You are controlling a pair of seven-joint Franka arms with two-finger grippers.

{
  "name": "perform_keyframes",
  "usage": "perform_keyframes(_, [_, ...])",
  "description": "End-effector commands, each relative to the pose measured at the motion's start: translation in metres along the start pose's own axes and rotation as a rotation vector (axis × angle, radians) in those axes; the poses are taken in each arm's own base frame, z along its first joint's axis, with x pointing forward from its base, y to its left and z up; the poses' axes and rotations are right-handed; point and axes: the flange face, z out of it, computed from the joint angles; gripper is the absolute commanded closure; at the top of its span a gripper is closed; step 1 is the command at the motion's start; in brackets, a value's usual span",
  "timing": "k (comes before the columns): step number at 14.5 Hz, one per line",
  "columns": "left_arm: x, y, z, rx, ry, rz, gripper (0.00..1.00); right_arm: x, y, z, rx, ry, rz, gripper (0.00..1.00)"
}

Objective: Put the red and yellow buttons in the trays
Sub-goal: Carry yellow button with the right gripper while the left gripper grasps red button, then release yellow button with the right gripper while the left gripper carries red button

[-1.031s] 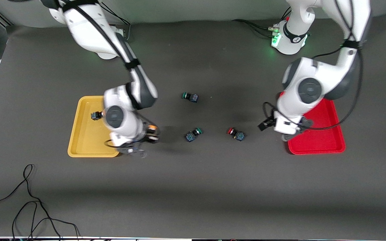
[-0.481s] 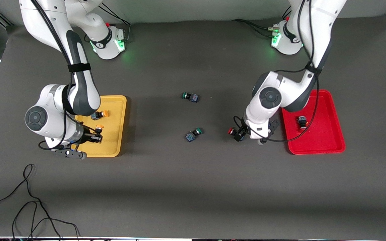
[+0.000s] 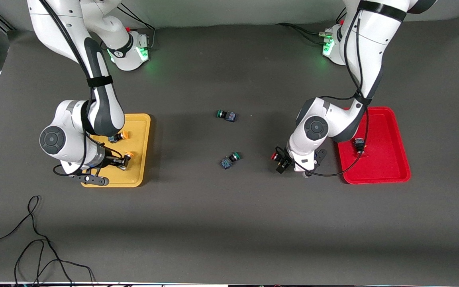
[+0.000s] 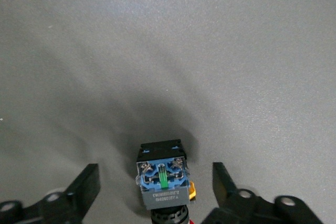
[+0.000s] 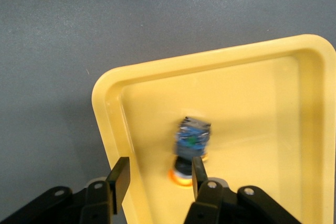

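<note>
- Yellow plastic tray [image 3: 146, 119], shallow with rounded corners, mid-height in the front view toward the right arm's end. It holds two dark-bodied push-button switches with orange-yellow caps: one [image 3: 117, 137] lies free, the other [image 3: 126, 158] is at the right gripper's tips.
- Right gripper [image 5: 159, 174], well above the yellow tray. The fingers stand apart and wider than the blurred switch beside them, so the switch appears released.
- Red plastic tray [image 3: 372, 147], same shape, toward the left arm's end. It holds one red-capped switch [image 3: 359, 144].
- Second red-capped switch [image 3: 278, 157], on the grey table lower-centre, outside the red tray.
- Left gripper [image 4: 155, 182], down around that switch. The fingers are spread wide on either side and do not touch it, so nothing is gripped.
- Two green-capped switches [image 3: 226, 115] [image 3: 229, 160], mid-table and no part of the task.
- Progress: three of four appear placed. One red remains, to be grasped and carried to the red tray.
</note>
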Motion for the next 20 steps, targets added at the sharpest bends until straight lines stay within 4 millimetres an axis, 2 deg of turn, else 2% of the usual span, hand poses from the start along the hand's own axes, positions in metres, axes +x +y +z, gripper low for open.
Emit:
perform_keyframes(1, [-0.001,0.009,-0.001,-0.007,0.015,-0.014,0.77,-0.004,0.000,-0.004,0.010,0.012,-0.013,0.44])
perform_keyframes(2, [0.001,0.011,-0.005,-0.007,0.016,-0.013,0.81,-0.004,0.000,-0.006,0.014,0.015,-0.013,0.30])
perform_keyframes(3, [0.005,0.016,-0.013,-0.017,0.025,-0.003,0.84,-0.005,-0.001,-0.016,0.029,0.024,-0.014,0.11])
perform_keyframes(4, [0.007,0.018,-0.019,-0.007,0.035,0.012,0.86,-0.006,0.000,-0.027,0.048,0.030,-0.013,0.00])
perform_keyframes(5, [0.013,0.024,-0.033,-0.001,0.053,0.034,0.86,-0.008,0.003,-0.044,0.076,0.036,-0.011,0.00])
perform_keyframes(6, [0.019,0.031,-0.055,0.018,0.066,0.065,0.86,-0.008,0.012,-0.060,0.097,0.037,0.000,0.00])
perform_keyframes(8, [0.028,0.044,-0.114,0.082,0.052,0.180,0.86,-0.012,0.024,-0.099,0.151,0.070,0.004,0.00])
perform_keyframes(9, [0.031,0.044,-0.142,0.116,0.036,0.267,0.86,-0.016,0.027,-0.116,0.179,0.079,0.001,0.00])
perform_keyframes(11, [0.043,0.030,-0.196,0.130,-0.009,0.456,0.89,-0.019,0.044,-0.152,0.204,0.075,0.000,0.00])
perform_keyframes(12, [0.058,0.014,-0.213,0.150,-0.042,0.546,0.89,-0.021,0.049,-0.170,0.189,0.071,-0.018,0.00])
perform_keyframes(14, [0.102,-0.024,-0.243,0.187,-0.105,0.689,0.89,-0.028,0.056,-0.199,0.172,0.064,-0.049,0.00])
perform_keyframes(16, [0.158,-0.079,-0.260,0.191,-0.140,0.789,0.89,-0.042,0.066,-0.227,0.182,0.078,-0.071,0.00])
perform_keyframes(18, [0.213,-0.135,-0.264,0.182,-0.140,0.871,0.89,-0.059,0.073,-0.250,0.178,0.078,-0.103,0.00])
perform_keyframes(20, [0.255,-0.175,-0.247,0.180,-0.120,0.927,0.89,-0.072,0.077,-0.270,0.163,0.098,-0.125,0.00])
